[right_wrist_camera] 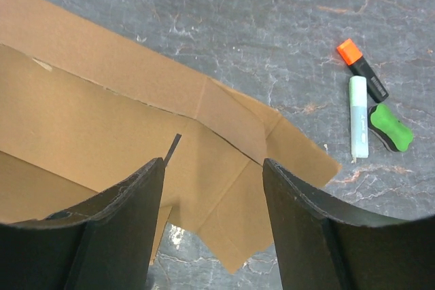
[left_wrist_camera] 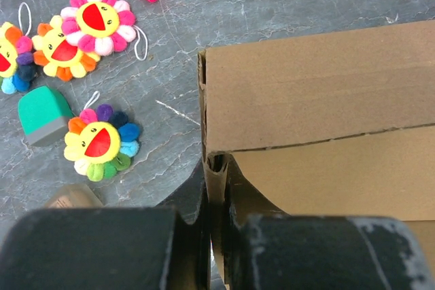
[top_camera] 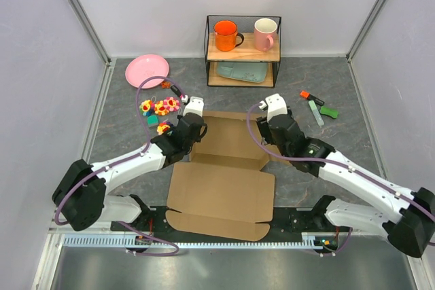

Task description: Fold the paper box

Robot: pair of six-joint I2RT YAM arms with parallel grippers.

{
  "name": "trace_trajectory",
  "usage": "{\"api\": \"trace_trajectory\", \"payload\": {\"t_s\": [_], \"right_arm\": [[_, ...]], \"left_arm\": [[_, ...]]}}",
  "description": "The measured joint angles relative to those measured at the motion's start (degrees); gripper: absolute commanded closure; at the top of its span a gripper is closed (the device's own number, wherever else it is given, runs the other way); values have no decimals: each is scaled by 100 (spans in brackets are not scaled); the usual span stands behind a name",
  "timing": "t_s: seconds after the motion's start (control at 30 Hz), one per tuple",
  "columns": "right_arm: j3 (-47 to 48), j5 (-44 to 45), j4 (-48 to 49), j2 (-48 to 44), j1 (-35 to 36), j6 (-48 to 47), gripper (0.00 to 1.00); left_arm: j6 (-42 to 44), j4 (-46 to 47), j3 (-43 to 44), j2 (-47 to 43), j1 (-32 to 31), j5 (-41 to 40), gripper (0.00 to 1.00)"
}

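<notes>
Lying mostly flat at the middle of the table (top_camera: 115, 134), between the two arms, the paper box (top_camera: 221, 188) has an upright edge at its left side. The left gripper (left_wrist_camera: 216, 236) is pinched tight on that edge; the right gripper (right_wrist_camera: 214, 168) hangs wide apart over the right flap, gripping nothing. Done well, I judge, the right raises its flap along the crease while the left holds firm. Just left lie plush flowers (left_wrist_camera: 102, 142) and a green block (left_wrist_camera: 42, 113), with pens (right_wrist_camera: 363, 73) to the right; none blocks the fold.

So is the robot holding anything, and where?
The left gripper pinches the paper box by its left side flap's edge. The right gripper is open, holding nothing.
</notes>
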Motion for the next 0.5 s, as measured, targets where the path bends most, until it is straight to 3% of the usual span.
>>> {"api": "trace_trajectory", "payload": {"t_s": [0.5], "right_arm": [[129, 667, 321, 1189, 4, -177, 36]], "left_arm": [[114, -101, 28, -2, 37, 52, 98]]}}
